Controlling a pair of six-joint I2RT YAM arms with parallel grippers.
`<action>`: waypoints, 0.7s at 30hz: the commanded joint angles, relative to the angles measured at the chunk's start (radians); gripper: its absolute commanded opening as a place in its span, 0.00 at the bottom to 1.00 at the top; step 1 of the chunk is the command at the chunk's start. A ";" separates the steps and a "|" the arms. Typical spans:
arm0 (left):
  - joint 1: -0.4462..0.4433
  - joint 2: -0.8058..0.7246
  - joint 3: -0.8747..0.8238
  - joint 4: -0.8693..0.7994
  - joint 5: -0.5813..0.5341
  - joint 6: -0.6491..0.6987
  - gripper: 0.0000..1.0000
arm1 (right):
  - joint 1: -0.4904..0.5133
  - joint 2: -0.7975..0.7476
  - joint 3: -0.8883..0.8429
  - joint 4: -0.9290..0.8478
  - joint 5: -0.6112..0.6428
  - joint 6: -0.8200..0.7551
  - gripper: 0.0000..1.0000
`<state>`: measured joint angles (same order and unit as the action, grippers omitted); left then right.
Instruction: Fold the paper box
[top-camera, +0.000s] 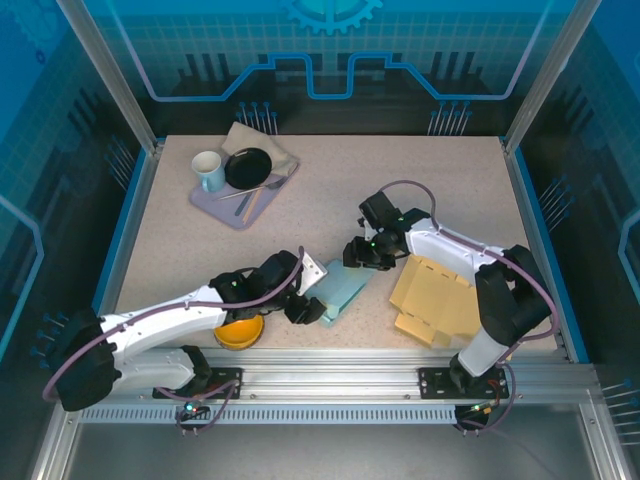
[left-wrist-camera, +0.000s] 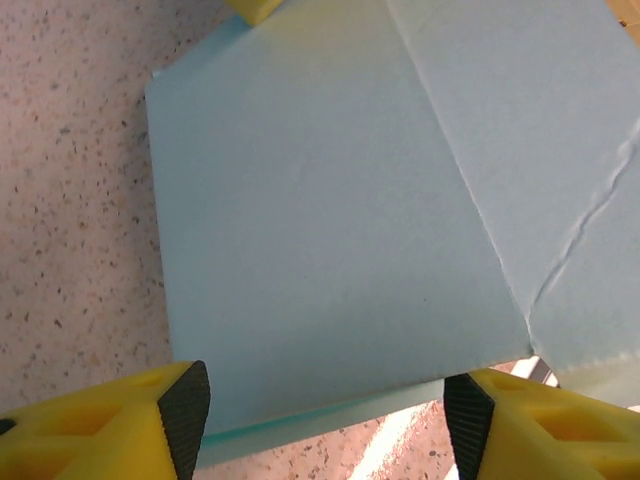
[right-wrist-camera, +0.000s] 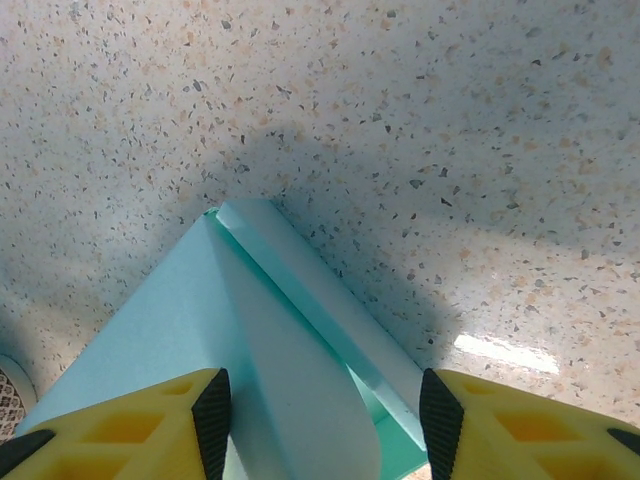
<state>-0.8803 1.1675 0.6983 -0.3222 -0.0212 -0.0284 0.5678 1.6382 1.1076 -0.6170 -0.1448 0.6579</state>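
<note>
Step in hand: shaping the teal paper box (top-camera: 342, 288), one arm on each end. The box lies mid-table, a bit near of centre, running diagonally from near-left to far-right, partly formed and not yet closed up.

Left gripper (left-wrist-camera: 326, 418) is at the box's near-left end. Jaws stand wide, the edge of a flat panel runs between the pads, and both pads sit right at that edge. Can't tell whether it's pinching or only straddling. A crease (left-wrist-camera: 460, 170) runs up the panel toward the far side.

Right gripper (right-wrist-camera: 325, 420) is at the far-right end, jaws about half apart with the box end between them. A loose flap (right-wrist-camera: 300, 390) curls up between the pads. Grip or just contact: can't tell.

A flat tan cardboard blank (top-camera: 435, 300) lies just right of the box, untouched. An orange bowl (top-camera: 240, 333) sits under the left arm, and a tray (top-camera: 215, 212) of dishes is far-left, well apart.

Next, my read: one arm pins its end to the table (top-camera: 450, 190) while the other presses the curled flap over along its fold. The paper is thin, so a hard squeeze would likely buckle it, and the box may slide if it is not pinned.
</note>
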 joint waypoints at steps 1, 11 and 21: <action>0.011 -0.029 0.002 -0.031 -0.043 -0.070 0.66 | 0.053 0.009 -0.005 -0.069 0.059 0.012 0.54; -0.002 0.002 0.022 -0.086 -0.060 -0.099 0.66 | 0.074 0.062 -0.019 -0.024 0.120 0.049 0.54; 0.023 0.055 0.106 -0.175 -0.280 -0.402 0.62 | 0.063 0.078 0.024 -0.022 0.196 0.062 0.54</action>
<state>-0.8700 1.1954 0.7334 -0.4355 -0.1982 -0.2417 0.6239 1.6894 1.1290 -0.5896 -0.0288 0.7025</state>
